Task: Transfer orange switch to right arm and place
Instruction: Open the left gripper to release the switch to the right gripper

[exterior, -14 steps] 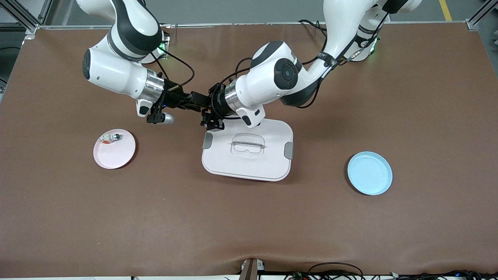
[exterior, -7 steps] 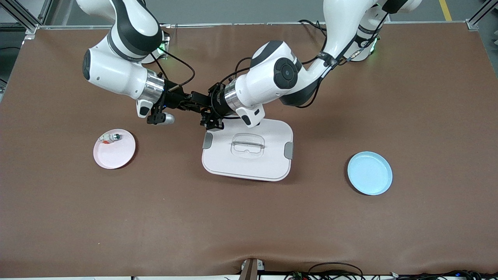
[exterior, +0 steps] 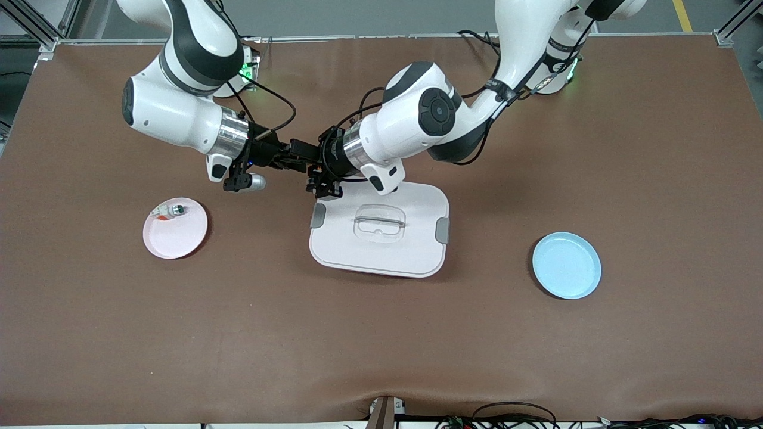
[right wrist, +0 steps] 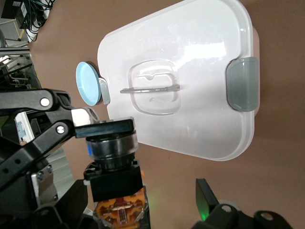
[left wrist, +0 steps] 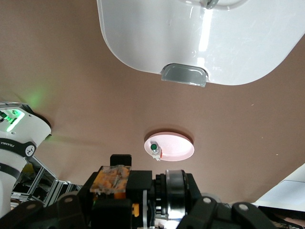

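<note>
Light fell evenly from overhead on the brown counter (exterior: pixel 381 333), which showed bright and sharp in the front view, with only soft, faint shadows beside the white lidded box (exterior: pixel 379 232) and the blue plate (exterior: pixel 566 265). A darker shadow lay under the arms near the middle. The counter's near edge bowed slightly, a mild lens distortion. Green indicator lights glowed at both arm bases and cast a green tint on the counter in the left wrist view. In both wrist views the box lid (right wrist: pixel 190 81) carried broad white glare streaks, and the dark gripper parts closest to each lens were soft and dim.
</note>
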`<state>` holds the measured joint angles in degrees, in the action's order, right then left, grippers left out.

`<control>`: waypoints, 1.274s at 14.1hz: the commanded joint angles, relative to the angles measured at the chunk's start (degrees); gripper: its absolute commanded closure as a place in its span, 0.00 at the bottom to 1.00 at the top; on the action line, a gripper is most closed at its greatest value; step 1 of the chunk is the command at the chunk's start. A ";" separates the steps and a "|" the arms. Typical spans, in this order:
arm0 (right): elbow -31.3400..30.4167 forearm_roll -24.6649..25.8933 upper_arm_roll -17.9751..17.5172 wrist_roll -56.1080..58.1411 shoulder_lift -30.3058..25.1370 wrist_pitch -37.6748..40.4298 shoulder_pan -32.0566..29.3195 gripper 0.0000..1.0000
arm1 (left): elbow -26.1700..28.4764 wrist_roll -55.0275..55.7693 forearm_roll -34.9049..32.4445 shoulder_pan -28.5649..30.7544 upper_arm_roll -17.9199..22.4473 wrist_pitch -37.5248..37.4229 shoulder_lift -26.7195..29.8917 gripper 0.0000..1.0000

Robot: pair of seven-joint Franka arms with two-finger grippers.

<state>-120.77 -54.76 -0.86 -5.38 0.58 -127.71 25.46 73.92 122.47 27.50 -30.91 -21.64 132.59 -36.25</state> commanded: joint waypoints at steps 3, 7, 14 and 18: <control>0.45 -1.05 -0.20 1.68 -0.31 1.33 -0.42 0.00 | -1.32 -1.09 0.89 -0.47 0.37 0.48 -0.75 0.84; 0.45 -1.05 -0.20 3.35 -0.31 1.33 -0.42 0.00 | -1.32 -1.09 0.89 -0.55 0.37 0.48 -0.75 0.84; 0.63 -1.05 -0.20 5.20 -0.31 2.20 -1.29 0.64 | -1.32 -1.18 0.89 -0.64 0.37 0.48 -0.84 0.83; 1.24 -0.70 -0.20 5.29 -0.31 2.47 -1.21 1.00 | -1.32 -1.27 0.89 -0.64 0.37 0.48 -0.84 0.77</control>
<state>-119.74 -55.20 -0.75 -0.79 0.52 -126.28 25.12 73.83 122.39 27.64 -31.20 -21.58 132.97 -36.65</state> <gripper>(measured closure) 0.586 0.278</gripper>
